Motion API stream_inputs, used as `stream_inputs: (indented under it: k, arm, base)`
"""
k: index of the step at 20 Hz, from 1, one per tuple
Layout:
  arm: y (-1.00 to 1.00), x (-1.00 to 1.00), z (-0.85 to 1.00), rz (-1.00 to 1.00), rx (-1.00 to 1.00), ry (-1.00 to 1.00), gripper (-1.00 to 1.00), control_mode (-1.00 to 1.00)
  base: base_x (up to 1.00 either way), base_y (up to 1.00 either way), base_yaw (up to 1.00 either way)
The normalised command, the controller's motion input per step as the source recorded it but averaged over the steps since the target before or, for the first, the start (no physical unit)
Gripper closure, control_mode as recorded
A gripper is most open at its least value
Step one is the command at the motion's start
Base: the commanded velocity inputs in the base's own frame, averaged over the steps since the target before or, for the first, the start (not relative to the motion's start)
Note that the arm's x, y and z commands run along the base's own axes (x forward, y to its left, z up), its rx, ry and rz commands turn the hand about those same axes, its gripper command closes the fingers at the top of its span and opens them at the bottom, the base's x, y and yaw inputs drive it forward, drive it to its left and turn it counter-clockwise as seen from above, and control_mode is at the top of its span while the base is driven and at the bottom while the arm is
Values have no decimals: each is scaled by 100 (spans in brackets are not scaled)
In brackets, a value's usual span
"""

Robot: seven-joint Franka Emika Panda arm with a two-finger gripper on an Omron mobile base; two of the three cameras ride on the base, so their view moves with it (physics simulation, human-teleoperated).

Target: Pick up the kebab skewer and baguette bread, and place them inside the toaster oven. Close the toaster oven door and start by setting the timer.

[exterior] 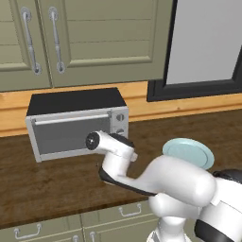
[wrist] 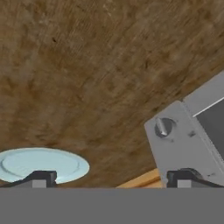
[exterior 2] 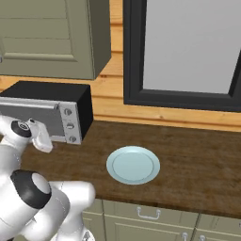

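Note:
The toaster oven [exterior: 75,124] stands on the wooden counter against the back wall, silver with a black top. The toaster oven door [exterior: 71,133] is up and closed, its bar handle along the top edge. Its knobs [exterior 2: 70,125] run down the right side of the front. My arm's wrist [exterior: 109,151] hangs just in front of the oven's lower right corner. In the hand view my gripper [wrist: 113,178] is open, its fingertips [wrist: 39,178] wide apart with nothing between them, and one oven knob [wrist: 162,127] is close by. The kebab skewer and baguette bread are out of view.
A pale blue plate [exterior 2: 133,164] lies bare on the counter [exterior 2: 197,160] to the right of the oven, also seen as the plate [wrist: 41,164] in the hand view. Wall cabinets [exterior: 80,38] hang above the oven. A dark-framed window [exterior 2: 188,52] is at the right.

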Motion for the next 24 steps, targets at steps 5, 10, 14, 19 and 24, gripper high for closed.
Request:
stream_inputs:
  k: [5,10,14,19,24]
  arm:
    - [-6,16,-19,12,-17,-2,-100,-100]
    - [-10,20,-29,12,-22,-8,-100,-100]
    - [1,41,-8,7,-17,-3,-100,-100]
    - [0,37,-3,8,-15,0,-100,-100]
    - [1,6,-11,7,-15,0,-100,-100]
  base:
    - [0,0,0]
    - [0,0,0]
    - [0,0,0]
    - [0,0,0]
    - [0,0,0]
